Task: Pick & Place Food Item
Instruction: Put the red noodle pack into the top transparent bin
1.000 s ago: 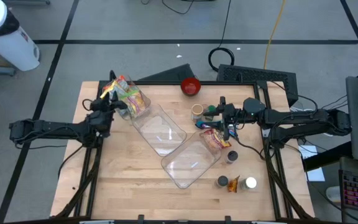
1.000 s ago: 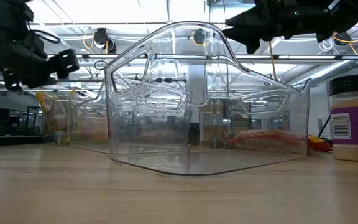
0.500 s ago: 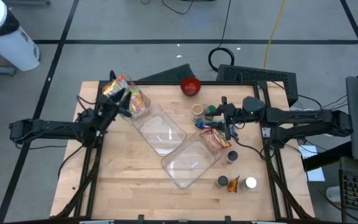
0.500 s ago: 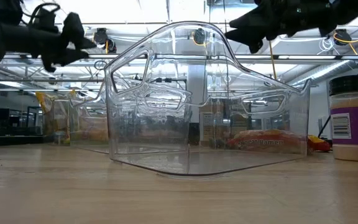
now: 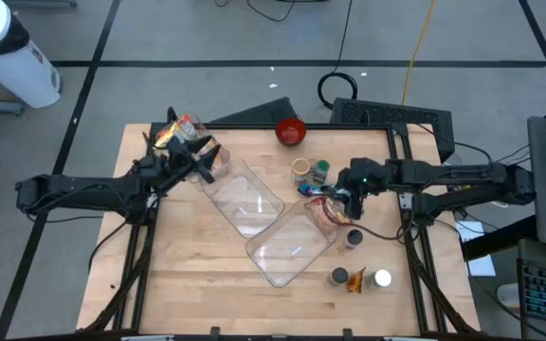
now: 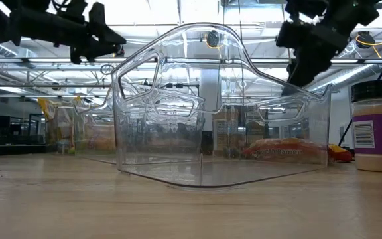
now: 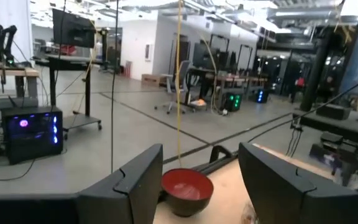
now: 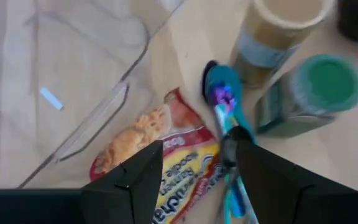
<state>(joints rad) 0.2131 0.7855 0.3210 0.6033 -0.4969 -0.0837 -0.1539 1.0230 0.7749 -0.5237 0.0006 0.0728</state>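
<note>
An orange-and-red noodle packet (image 8: 160, 165) lies flat on the wooden table (image 5: 197, 284), beside the far right corner of a clear bin (image 5: 287, 248). My right gripper (image 5: 347, 197) hangs just above the packet, tipped downward and open, with nothing between its fingers (image 8: 199, 149). A second clear bin (image 5: 240, 194) lies to the left, with colourful snack bags (image 5: 180, 135) at its far left end. My left gripper (image 5: 207, 163) hovers high over that end, about level and open (image 7: 201, 152), holding nothing.
A blue wrapper (image 8: 224, 93), a tan jar (image 5: 300, 169) and a green-lidded jar (image 5: 321, 169) crowd the packet's far side. A red bowl (image 5: 291, 131) sits at the far edge. Small jars (image 5: 354, 237) (image 5: 382, 278) stand near right. Bare wood lies near left.
My left gripper has risen and swung from pointing down to about level, moving right over the snack bags. My right gripper has tipped from level to pointing down at the noodle packet and sunk a little. Nothing on the table has moved.
</note>
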